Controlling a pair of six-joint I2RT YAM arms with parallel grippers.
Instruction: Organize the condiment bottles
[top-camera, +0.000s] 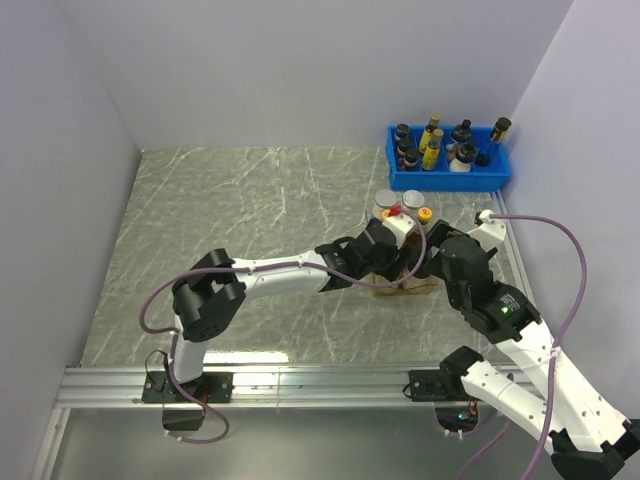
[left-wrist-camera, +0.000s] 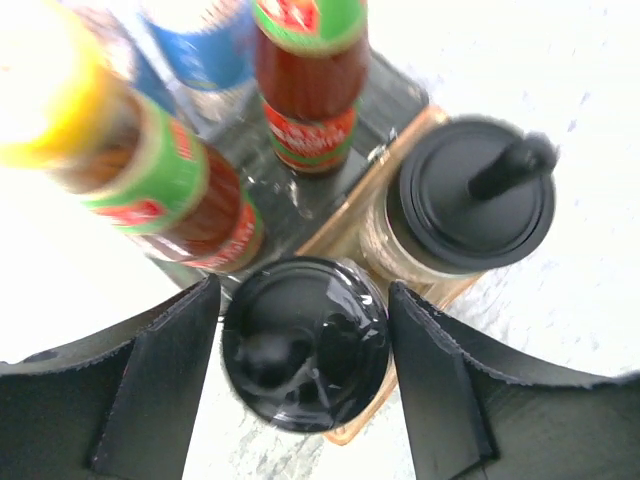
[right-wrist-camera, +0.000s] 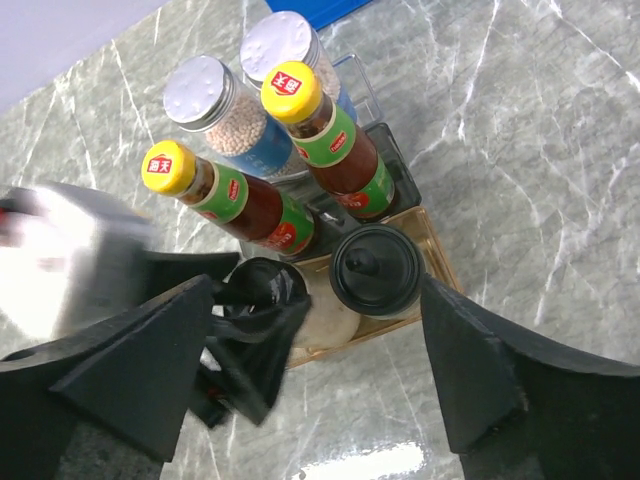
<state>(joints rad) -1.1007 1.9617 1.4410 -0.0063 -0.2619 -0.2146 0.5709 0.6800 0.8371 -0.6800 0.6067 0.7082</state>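
Left gripper (left-wrist-camera: 303, 288) jaws are closely flanking a black-capped bottle (left-wrist-camera: 305, 345) at the wooden rack (right-wrist-camera: 440, 265), grip unclear. Right gripper (right-wrist-camera: 315, 290) jaws are hanging apart. Five other bottles (right-wrist-camera: 340, 150) are standing grouped, so the task looks nearly finished.

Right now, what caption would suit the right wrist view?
Left pincer straddles a black-capped bottle beside yellow-capped sauce bottles and silver-lidded jars on a small tray.

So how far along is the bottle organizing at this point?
Nearly finished, by the look of it. Done: two silver-lidded white jars, two yellow-capped brown sauce bottles and one black-capped little bottle stand together in the wood-and-black rack. In hand: the left gripper straddles the second black-capped bottle at the rack's corner; grip unclear. Left: seating and releasing it. The right gripper hovers open.
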